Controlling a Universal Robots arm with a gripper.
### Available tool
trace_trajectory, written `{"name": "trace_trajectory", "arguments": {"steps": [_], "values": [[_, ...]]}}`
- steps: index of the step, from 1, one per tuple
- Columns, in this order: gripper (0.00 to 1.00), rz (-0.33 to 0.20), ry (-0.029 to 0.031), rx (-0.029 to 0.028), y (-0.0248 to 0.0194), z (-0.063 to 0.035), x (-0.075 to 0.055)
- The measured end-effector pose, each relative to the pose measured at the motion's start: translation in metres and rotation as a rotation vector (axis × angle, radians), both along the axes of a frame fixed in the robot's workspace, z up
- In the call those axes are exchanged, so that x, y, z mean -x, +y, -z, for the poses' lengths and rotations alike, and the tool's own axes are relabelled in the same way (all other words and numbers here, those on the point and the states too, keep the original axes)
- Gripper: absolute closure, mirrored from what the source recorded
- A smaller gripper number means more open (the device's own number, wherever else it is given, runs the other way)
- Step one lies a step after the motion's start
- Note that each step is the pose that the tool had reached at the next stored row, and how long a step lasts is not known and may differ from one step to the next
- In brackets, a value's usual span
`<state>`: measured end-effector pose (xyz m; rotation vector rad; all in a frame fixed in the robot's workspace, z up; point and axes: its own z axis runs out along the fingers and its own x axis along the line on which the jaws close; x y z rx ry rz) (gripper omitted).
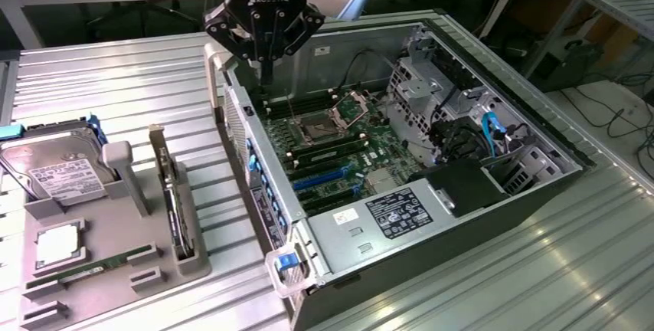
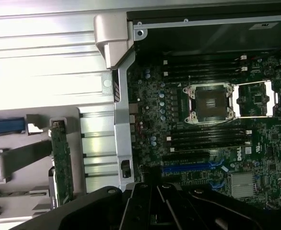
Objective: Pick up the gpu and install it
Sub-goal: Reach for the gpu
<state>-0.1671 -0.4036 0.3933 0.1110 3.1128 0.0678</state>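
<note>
**Hand (image 1: 263,69) clenched on nothing above the open computer case (image 1: 430,270); gpu (image 1: 170,193) not yet picked up.**
The gpu stands on edge in a slot of the grey holder (image 1: 122,224) on the tabletop (image 1: 112,78), along the holder's edge nearest the case. Judged from this, both pickup and installation are left to do.

Motherboard (image 2: 150,100): white lettering (image 2: 237,154) beside the blue expansion slots (image 2: 186,167) reads "DELL".
Power supply label (image 1: 399,216), exterior view, 5 o'clock from the CPU socket (image 1: 312,128): print too small to read.
Hard drive label (image 1: 63,175): unreadable too.
</note>
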Motion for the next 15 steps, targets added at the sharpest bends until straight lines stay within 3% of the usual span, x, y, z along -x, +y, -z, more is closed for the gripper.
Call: {"name": "trace_trajectory", "arguments": {"steps": [15], "values": [[0.89,-0.001,0.0,0.0,-0.0014,0.0,0.0088]]}}
